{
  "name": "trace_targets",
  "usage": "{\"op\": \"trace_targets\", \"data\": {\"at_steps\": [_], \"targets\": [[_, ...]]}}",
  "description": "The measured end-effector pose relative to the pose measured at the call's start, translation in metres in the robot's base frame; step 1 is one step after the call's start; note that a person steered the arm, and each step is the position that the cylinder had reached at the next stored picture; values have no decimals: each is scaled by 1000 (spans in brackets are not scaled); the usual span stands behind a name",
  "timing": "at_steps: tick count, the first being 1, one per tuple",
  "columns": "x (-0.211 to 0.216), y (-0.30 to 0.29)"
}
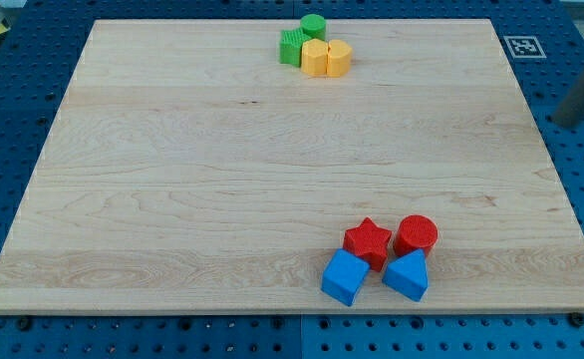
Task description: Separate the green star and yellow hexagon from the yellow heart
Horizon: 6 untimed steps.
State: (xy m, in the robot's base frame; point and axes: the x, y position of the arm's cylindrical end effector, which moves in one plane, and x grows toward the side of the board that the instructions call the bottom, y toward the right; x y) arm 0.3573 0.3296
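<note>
The green star (pixel 292 46) sits near the view's top edge of the wooden board (pixel 172 179). The yellow hexagon (pixel 315 59) touches its right side. The yellow heart (pixel 339 58) touches the hexagon's right side. A green cylinder (pixel 313 26) stands just above them, against the star and hexagon. A blurred grey rod shows at the view's right, off the board. My tip (pixel 559 123) is far to the right of this cluster and touches no block.
A second cluster lies at the view's bottom right: a red star (pixel 368 241), a red cylinder (pixel 416 235), a blue cube (pixel 345 277) and a blue triangular block (pixel 407 276). A marker tag (pixel 523 46) lies beyond the board's top right corner.
</note>
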Motion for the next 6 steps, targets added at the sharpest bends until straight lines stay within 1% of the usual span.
{"op": "trace_targets", "data": {"at_steps": [1, 2, 3, 4, 6], "targets": [[-95, -18], [-165, -86], [-166, -103], [-165, -172], [-164, -358]]}}
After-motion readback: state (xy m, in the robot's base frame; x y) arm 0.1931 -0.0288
